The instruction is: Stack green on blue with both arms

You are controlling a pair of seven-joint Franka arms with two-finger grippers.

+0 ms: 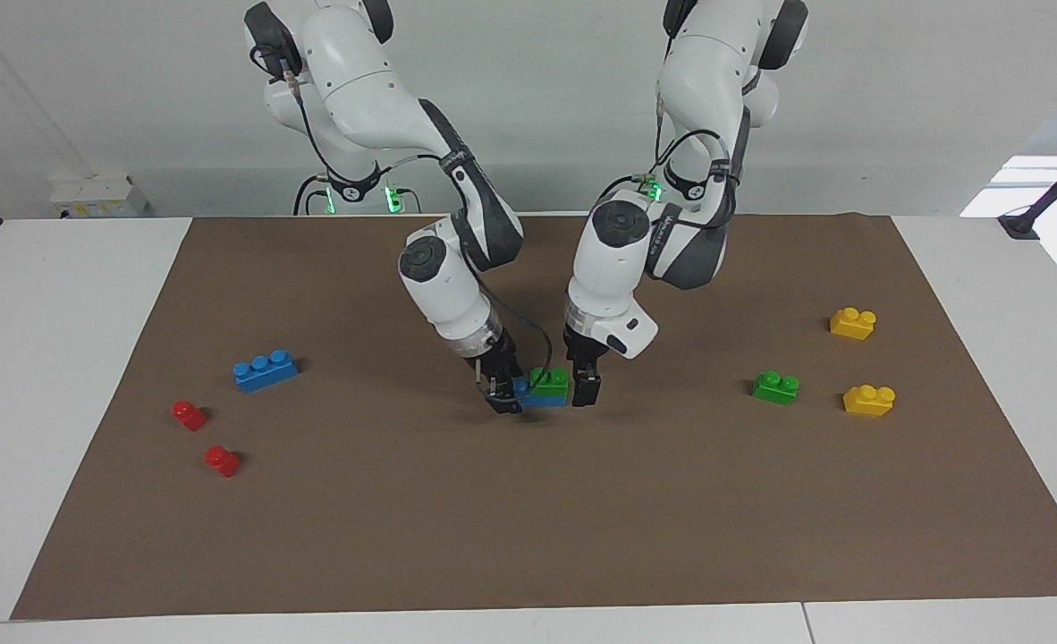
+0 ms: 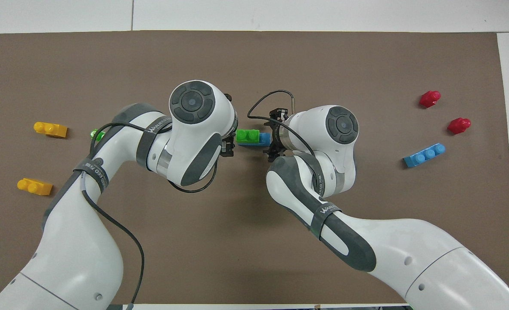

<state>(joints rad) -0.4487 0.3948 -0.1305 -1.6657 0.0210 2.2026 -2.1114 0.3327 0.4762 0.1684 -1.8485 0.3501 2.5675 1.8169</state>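
A green brick (image 1: 549, 379) sits on a blue brick (image 1: 544, 399) at the middle of the brown mat; both show in the overhead view as green (image 2: 246, 135) on blue (image 2: 264, 138). My right gripper (image 1: 503, 398) is open around the end of the blue brick that points to the right arm's end of the table, and it shows from above (image 2: 273, 138). My left gripper (image 1: 584, 383) stands right at the green brick's other end, also seen from above (image 2: 228, 147). The stack's underside is hidden by shadow.
A second blue brick (image 1: 265, 369) and two red bricks (image 1: 190, 414) (image 1: 222, 460) lie toward the right arm's end. A second green brick (image 1: 776, 387) and two yellow bricks (image 1: 853, 322) (image 1: 868, 400) lie toward the left arm's end.
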